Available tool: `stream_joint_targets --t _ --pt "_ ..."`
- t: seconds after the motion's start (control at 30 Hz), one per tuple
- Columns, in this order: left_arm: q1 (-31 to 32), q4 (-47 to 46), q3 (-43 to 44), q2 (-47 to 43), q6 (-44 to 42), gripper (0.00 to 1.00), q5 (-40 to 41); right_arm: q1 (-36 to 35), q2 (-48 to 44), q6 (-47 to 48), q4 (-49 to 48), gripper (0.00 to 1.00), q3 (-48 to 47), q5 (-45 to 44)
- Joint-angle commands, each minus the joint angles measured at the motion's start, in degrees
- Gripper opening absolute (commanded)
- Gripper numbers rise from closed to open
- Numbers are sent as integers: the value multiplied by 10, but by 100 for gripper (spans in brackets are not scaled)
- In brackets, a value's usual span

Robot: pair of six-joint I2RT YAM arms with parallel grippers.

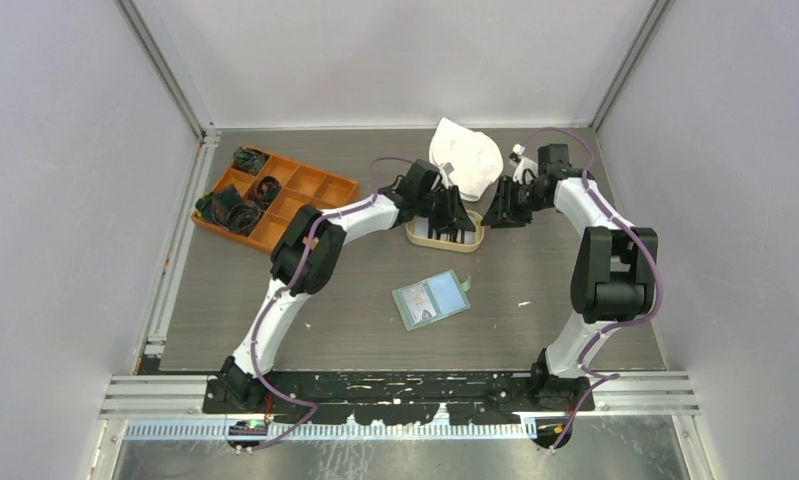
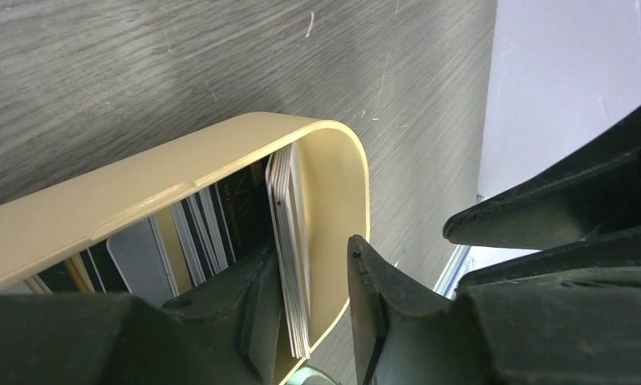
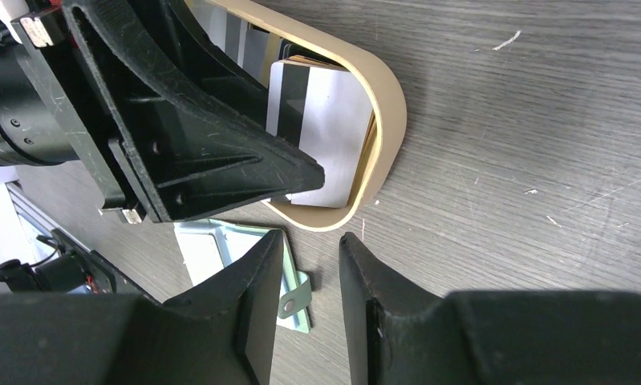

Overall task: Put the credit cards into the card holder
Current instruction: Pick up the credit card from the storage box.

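Note:
Several credit cards (image 2: 289, 241) stand on edge in an oval tan tray (image 2: 140, 200); in the right wrist view a white card (image 3: 321, 128) with a black stripe faces out. My left gripper (image 2: 310, 249) is open at the tray's end. One finger is inside against the card stack, the other on the cards' side of the end wall. The sage-green card holder (image 1: 431, 299) lies open on the table nearer the bases, its snap tab (image 3: 294, 301) showing. My right gripper (image 3: 310, 237) hovers open beside the tray (image 3: 385, 104), nothing between its fingers.
An orange compartment box (image 1: 305, 190) with dark cord bundles sits at the back left. Behind the tray lies a white crumpled item (image 1: 465, 155). In the top view the two grippers (image 1: 453, 215) (image 1: 497, 212) are close together over the tray's right end.

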State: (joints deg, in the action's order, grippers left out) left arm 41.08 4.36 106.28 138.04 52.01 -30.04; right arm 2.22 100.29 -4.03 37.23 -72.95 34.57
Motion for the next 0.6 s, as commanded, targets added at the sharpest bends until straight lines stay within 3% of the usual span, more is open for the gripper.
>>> stream_joint_targets --t 0.0,0.23,0.57 --pt "7 46 38 7 -9 33 18 8 -4 -3 -13 38 -8 8" --pt "5 42 38 -2 -13 1 24 13 -6 -3 -11 38 -7 18" --pt "-44 -89 -77 -63 27 0 -33 15 -5 -3 -10 38 -8 31"
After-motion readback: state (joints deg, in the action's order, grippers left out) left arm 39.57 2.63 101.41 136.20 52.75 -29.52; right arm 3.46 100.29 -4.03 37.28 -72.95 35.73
